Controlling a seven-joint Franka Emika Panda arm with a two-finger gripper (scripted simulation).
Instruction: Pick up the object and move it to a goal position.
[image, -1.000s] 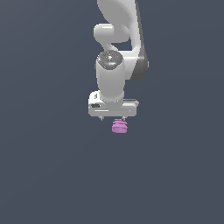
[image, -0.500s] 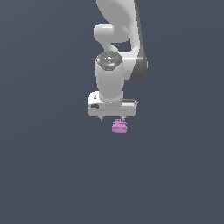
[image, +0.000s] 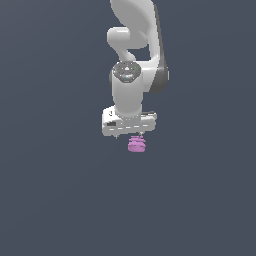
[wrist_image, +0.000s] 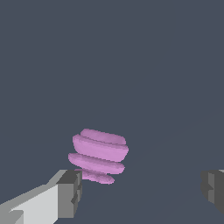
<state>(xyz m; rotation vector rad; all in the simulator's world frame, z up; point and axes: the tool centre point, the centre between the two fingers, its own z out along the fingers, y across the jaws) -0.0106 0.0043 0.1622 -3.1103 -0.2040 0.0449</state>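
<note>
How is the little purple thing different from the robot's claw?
The purple thing is pink-purple, while the claw is white with grey fingertips. The purple thing is lumpy, made of stacked ridged layers; the claw's parts look blocky and straight-edged. The purple thing is narrower than the claw, whose fingers stand wide apart with one fingertip close beside it. In the exterior view the purple thing sits just below the claw.

Background (image: 50, 200) is just one flat dark slate-blue field, same shade edge to edge in both views. Can't pick out any walls, furniture or windows. Lighting looks soft and even, without hard shadows.
</note>
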